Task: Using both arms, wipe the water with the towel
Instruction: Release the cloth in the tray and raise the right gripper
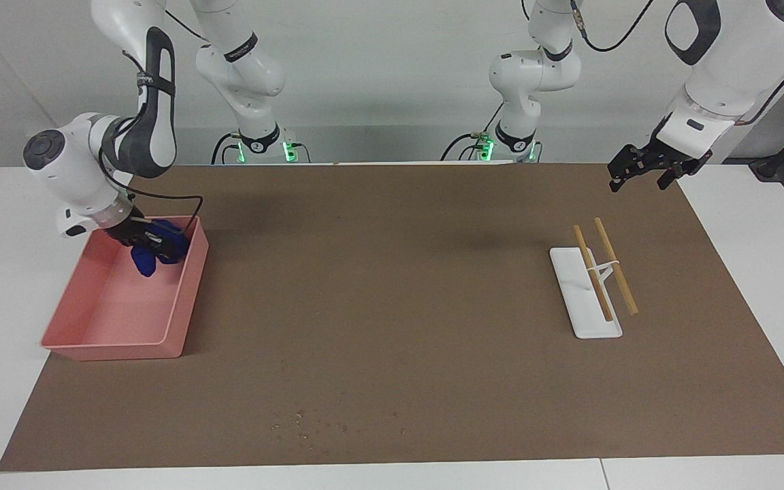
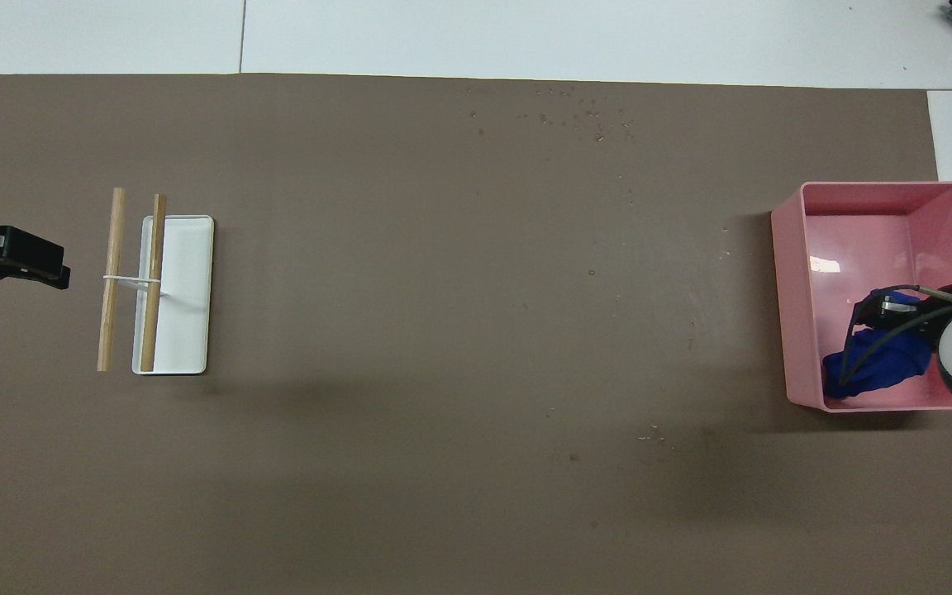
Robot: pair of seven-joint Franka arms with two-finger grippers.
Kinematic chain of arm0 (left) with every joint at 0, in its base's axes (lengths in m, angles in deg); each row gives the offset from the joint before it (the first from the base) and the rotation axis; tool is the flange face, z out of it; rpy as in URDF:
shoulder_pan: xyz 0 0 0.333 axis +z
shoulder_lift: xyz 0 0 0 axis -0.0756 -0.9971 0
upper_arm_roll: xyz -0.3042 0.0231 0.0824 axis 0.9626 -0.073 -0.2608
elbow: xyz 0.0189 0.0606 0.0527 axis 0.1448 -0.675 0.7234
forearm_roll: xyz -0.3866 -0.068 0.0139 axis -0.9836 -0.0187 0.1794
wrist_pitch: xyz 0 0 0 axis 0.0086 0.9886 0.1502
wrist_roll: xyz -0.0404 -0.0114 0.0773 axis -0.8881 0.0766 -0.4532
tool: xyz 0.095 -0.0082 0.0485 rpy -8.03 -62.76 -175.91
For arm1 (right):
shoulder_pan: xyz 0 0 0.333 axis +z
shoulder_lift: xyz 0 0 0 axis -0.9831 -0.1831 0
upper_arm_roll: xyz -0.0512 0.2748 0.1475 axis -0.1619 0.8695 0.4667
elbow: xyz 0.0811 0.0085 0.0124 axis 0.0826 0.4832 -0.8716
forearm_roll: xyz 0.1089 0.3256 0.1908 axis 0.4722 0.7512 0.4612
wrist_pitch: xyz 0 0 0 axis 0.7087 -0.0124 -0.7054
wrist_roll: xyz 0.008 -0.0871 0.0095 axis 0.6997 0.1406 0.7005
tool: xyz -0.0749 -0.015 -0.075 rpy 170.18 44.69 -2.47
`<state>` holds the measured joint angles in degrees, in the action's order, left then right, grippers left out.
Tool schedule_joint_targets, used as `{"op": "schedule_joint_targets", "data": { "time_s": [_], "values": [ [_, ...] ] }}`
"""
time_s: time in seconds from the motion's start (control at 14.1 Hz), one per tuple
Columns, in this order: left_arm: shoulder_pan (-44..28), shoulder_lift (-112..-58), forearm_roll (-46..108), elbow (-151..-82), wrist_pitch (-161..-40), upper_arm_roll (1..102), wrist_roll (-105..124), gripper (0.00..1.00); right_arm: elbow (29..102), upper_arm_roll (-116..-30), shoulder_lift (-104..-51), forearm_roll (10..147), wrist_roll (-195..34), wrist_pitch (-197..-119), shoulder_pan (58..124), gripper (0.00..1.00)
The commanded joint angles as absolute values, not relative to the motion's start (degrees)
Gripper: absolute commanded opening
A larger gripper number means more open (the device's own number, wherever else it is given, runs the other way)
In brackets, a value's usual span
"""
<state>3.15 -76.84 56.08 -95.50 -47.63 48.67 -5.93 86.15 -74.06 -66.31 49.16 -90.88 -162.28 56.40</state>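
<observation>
The blue towel (image 1: 152, 254) (image 2: 877, 368) hangs bunched inside the pink bin (image 1: 113, 320) (image 2: 792, 306), at the bin's corner nearest the robots. My right gripper (image 1: 149, 239) (image 2: 869, 317) is down in that bin, shut on the towel's top. The water (image 1: 303, 423) (image 2: 579, 116) is a faint scatter of droplets on the brown mat, near the table edge farthest from the robots. My left gripper (image 1: 639, 170) (image 2: 9, 260) waits open in the air over the mat at the left arm's end, holding nothing.
A white tray (image 1: 579, 306) (image 2: 187, 289) with two wooden sticks (image 1: 613, 265) (image 2: 112, 277) tied across it lies near the left gripper. A few more specks (image 2: 658, 434) dot the mat beside the bin.
</observation>
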Motion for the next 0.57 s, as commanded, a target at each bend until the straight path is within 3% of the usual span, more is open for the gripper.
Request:
{"op": "schedule_joint_targets", "data": {
  "time_s": [0.0,0.07,0.5],
  "values": [
    [2.75,-76.38,55.33,-95.81,-46.9,48.45,-5.14,1.0,87.62,-73.55,-64.73,48.22,-89.65,-162.7,55.72,0.9],
    [2.75,-76.38,55.33,-95.9,-46.9,48.36,-5.14,1.0,87.35,-73.55,-64.82,48.22,-89.65,-162.53,55.55,0.99],
    [2.75,-76.2,55.33,-96.16,-47.07,48.36,-5.14,1.0,83.93,-73.46,-63.6,48.22,-90.08,-156.47,56.07,0.99]
  ]
}}
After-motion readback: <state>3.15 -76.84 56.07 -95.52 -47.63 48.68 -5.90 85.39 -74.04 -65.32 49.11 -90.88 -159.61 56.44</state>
